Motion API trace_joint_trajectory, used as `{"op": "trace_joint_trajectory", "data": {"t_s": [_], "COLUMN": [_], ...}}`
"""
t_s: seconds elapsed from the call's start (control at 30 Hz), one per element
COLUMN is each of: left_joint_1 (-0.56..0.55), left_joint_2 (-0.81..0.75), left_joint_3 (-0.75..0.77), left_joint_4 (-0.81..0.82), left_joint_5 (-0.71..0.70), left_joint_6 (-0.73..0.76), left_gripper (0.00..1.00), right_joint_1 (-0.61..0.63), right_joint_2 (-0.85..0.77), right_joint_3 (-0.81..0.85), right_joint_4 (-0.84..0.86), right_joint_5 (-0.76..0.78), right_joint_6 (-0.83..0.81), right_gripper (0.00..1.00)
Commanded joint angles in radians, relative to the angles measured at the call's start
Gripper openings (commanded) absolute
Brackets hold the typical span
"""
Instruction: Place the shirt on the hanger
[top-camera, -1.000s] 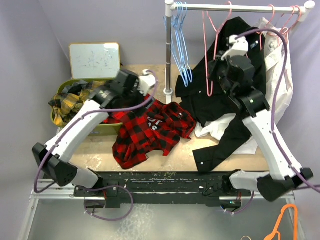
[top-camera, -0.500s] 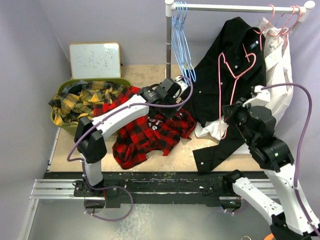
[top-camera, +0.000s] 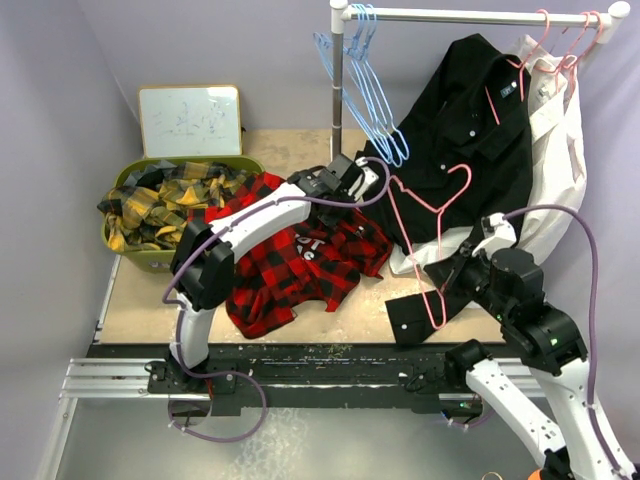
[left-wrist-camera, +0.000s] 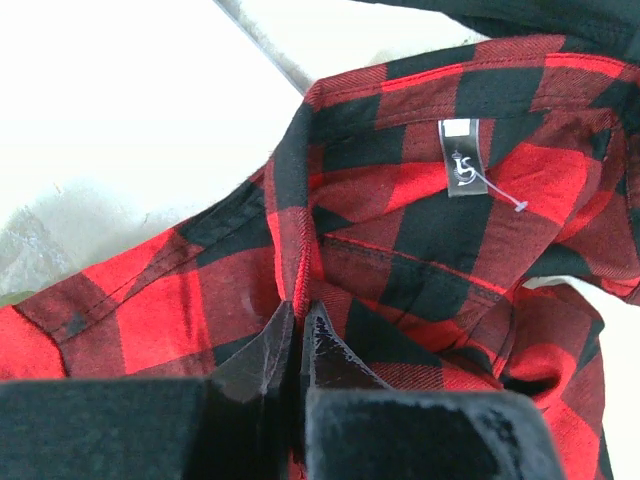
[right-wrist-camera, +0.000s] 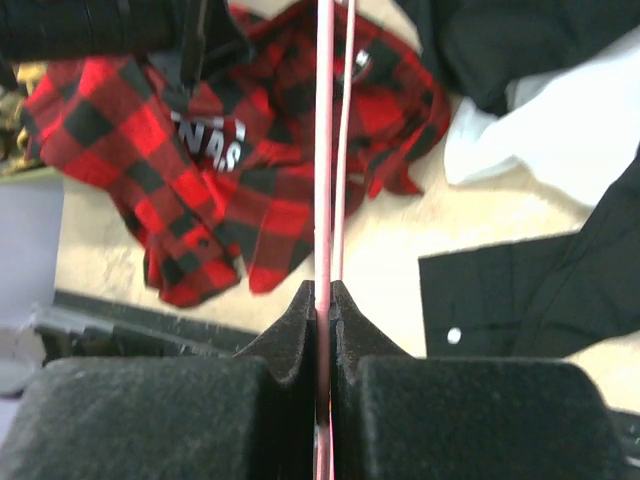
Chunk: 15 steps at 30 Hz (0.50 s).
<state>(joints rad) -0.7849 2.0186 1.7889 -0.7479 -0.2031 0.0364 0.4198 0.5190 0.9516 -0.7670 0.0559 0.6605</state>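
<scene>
The red-and-black check shirt (top-camera: 300, 265) lies crumpled on the table, left of centre. My left gripper (top-camera: 345, 200) is down on its far edge, by the collar. In the left wrist view the gripper (left-wrist-camera: 300, 310) is shut on a raised fold of the shirt (left-wrist-camera: 420, 230), just below the collar label. My right gripper (top-camera: 445, 282) holds the pink wire hanger (top-camera: 438, 270) in the air at the right of the shirt, with its hook pointing away. The right wrist view shows the gripper (right-wrist-camera: 325, 290) shut on the hanger (right-wrist-camera: 323, 150), with the shirt (right-wrist-camera: 200, 170) beyond.
A green basket (top-camera: 130, 255) with yellow plaid cloth stands at the left, a whiteboard (top-camera: 190, 120) behind it. A rail on a pole (top-camera: 338, 100) carries blue hangers (top-camera: 365, 90), a black shirt (top-camera: 470, 130) and a white garment (top-camera: 555, 150) that drape onto the table.
My left gripper reached the shirt's collar and shut on a fold of it. My right arm brought the pink hanger down from the rail toward the table's front right.
</scene>
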Motion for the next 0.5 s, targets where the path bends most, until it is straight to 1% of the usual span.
{"op": "trace_joint_trajectory", "data": {"t_s": [0.0,0.1,0.17,0.23,0.3,0.47], "left_joint_1": [0.023,0.041,0.054,0.063,0.064,0.064], "left_joint_2": [-0.038,-0.094,-0.121,-0.137,-0.145,-0.159], "left_joint_3": [0.064,0.041,0.045,0.057,0.076,0.130], "left_joint_4": [-0.037,-0.020,-0.024,-0.033,-0.052,-0.115], "left_joint_5": [0.079,0.096,0.104,0.109,0.115,0.197], "left_joint_6": [0.022,0.038,0.043,0.048,0.054,0.048], "left_gripper": [0.00,0.00,0.00,0.00,0.00,0.00], "right_joint_1": [-0.001,-0.001,-0.001,-0.001,-0.001,-0.001], "right_joint_2": [-0.063,-0.092,-0.108,-0.120,-0.135,-0.124], "right_joint_3": [0.014,0.012,-0.011,-0.045,-0.084,-0.146], "right_joint_4": [-0.100,-0.138,-0.129,-0.098,-0.049,0.079], "right_joint_5": [-0.175,-0.256,-0.332,-0.415,-0.466,-0.508], "right_joint_6": [0.052,0.049,0.043,0.045,0.061,0.077], "right_gripper": [0.00,0.00,0.00,0.00,0.00,0.00]}}
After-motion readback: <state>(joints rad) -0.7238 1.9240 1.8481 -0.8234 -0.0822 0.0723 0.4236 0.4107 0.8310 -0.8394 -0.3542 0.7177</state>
